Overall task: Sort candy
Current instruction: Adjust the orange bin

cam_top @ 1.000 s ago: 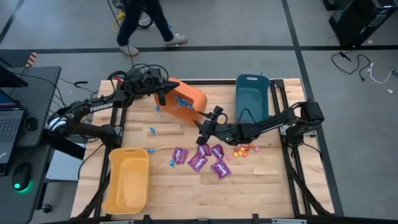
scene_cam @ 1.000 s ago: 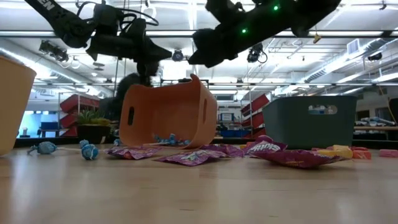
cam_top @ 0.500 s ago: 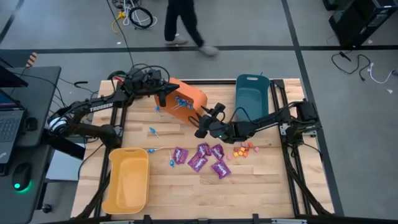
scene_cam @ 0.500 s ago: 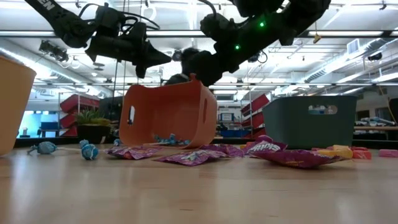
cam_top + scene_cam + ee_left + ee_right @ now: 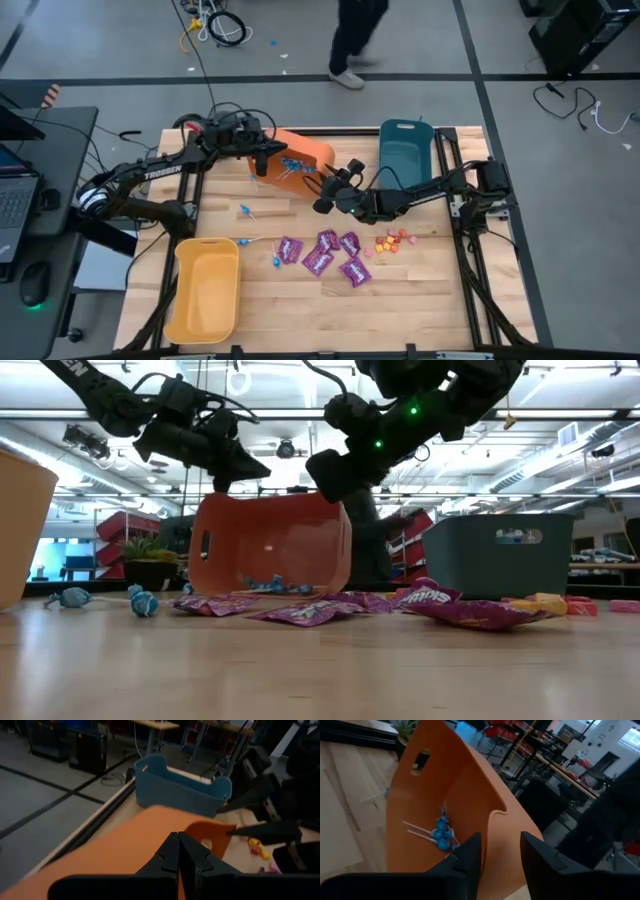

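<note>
Right claw [image 5: 495, 852] sits part-open, fingers straddling the tipped orange bin's [image 5: 300, 160] rim; left claw [image 5: 178, 851] is pinched shut on the far rim. Lollipops [image 5: 441, 834] inside, purple packets [image 5: 328, 252] on the bench. I'd clamp squarely, then lift level.

wooden table [image 5: 420, 290], scattered candy [image 5: 335, 255], yellow bin [image 5: 203, 290], teal bin [image 5: 405, 155]

Two dark jointed arms, white lettering on the left, green lights on the right.
</note>
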